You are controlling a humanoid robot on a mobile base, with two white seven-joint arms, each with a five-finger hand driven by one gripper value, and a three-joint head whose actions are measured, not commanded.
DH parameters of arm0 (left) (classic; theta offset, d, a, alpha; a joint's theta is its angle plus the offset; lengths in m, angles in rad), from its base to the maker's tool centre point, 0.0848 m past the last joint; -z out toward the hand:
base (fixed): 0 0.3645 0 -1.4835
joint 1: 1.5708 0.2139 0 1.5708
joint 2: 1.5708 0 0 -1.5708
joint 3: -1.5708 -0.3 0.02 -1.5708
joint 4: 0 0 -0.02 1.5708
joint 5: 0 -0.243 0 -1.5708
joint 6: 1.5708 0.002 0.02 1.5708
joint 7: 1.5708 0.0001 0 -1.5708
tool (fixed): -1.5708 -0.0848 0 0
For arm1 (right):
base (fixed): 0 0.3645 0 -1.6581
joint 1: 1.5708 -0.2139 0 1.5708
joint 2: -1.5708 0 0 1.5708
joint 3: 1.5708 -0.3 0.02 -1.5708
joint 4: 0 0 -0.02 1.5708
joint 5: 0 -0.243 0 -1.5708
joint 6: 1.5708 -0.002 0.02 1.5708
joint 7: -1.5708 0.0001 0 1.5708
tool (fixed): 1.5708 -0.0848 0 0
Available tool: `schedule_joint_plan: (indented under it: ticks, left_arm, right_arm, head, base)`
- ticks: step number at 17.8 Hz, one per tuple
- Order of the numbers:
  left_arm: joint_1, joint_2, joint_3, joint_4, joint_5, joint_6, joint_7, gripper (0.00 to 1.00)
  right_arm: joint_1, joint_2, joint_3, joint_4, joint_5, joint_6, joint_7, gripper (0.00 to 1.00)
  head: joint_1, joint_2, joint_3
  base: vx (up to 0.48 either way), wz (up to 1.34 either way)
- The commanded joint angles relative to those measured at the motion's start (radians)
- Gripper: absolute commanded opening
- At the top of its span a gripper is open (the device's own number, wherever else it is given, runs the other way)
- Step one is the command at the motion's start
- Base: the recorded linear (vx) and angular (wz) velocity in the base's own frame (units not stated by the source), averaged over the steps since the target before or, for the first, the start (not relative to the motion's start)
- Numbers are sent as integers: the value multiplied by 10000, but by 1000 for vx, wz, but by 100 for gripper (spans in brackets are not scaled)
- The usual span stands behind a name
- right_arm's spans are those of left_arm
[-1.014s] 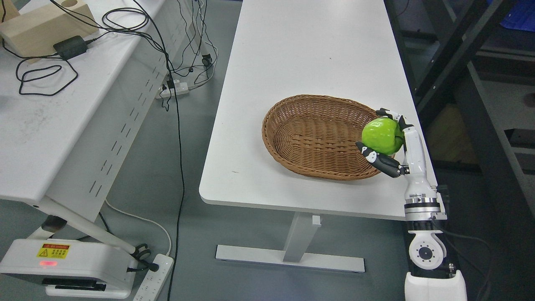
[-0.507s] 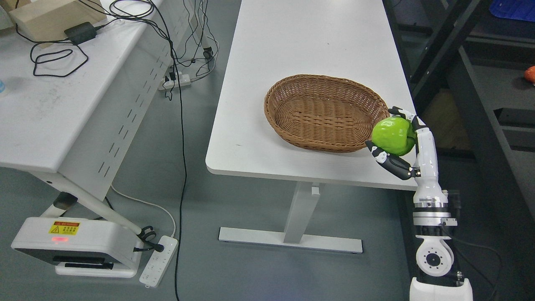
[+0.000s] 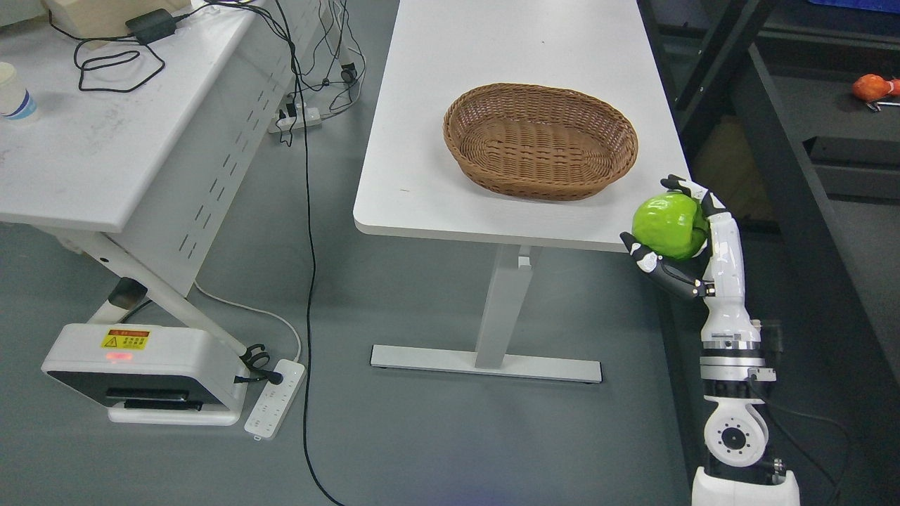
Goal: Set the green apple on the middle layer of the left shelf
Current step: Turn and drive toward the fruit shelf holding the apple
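Note:
My right hand (image 3: 671, 232) rises from the lower right, and its fingers are shut on a shiny green apple (image 3: 668, 225). The apple hangs in the air just past the front right corner of the white table (image 3: 450, 84). An empty brown wicker basket (image 3: 540, 140) sits on that table, up and to the left of the apple. A dark shelf frame (image 3: 787, 183) runs along the right edge of the picture. My left arm does not show.
A second white table (image 3: 105, 154) with cables, a black adapter and a paper cup (image 3: 14, 95) stands at the left. On the floor are a white machine base (image 3: 140, 372), a power strip (image 3: 275, 398) and a trailing black cable. An orange object (image 3: 872, 87) lies on the shelf at far right.
The whole picture has shifted, so the camera has moved back from the table. My right hand, still holding the apple, now sits off the table's corner instead of over the basket's rim.

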Motion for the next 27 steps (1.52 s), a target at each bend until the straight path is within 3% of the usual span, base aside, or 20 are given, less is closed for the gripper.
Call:
schedule_joint_plan:
  ticks: [1, 12, 17, 24, 25, 27]
  left_arm:
    - [-1, 175, 1, -1, 2, -8, 1, 100]
    - [-1, 175, 1, -1, 2, -8, 1, 100]
    - [-1, 175, 1, -1, 2, -8, 1, 100]
    - [-1, 175, 1, -1, 2, 7, 1, 100]
    - [-1, 175, 1, -1, 2, -8, 1, 100]
    - [-1, 175, 1, -1, 2, -8, 1, 100]
  right_arm:
    - [269, -146, -78, -164, -19, -11, 7, 0]
    - [361, -146, -63, -164, -19, -133, 22, 0]
    - [1157, -146, 487, -164, -19, -2386, 1122, 1]
    - [1251, -146, 627, -164, -19, -2328, 1280, 1]
    - [1205, -146, 612, -149, -19, -2160, 1280, 1]
    - [976, -146, 567, -134, -4, -847, 1250, 1]
  head:
    - [0, 0, 0]
    - [0, 0, 0]
    - [0, 0, 0]
    - [0, 0, 0]
    - [0, 0, 0]
    - [0, 0, 0]
  base:
    - [-223, -119]
    - [-193, -508]
    - [-142, -892]
    - [-92, -811]
    - [-61, -736]
    - [-5, -718]
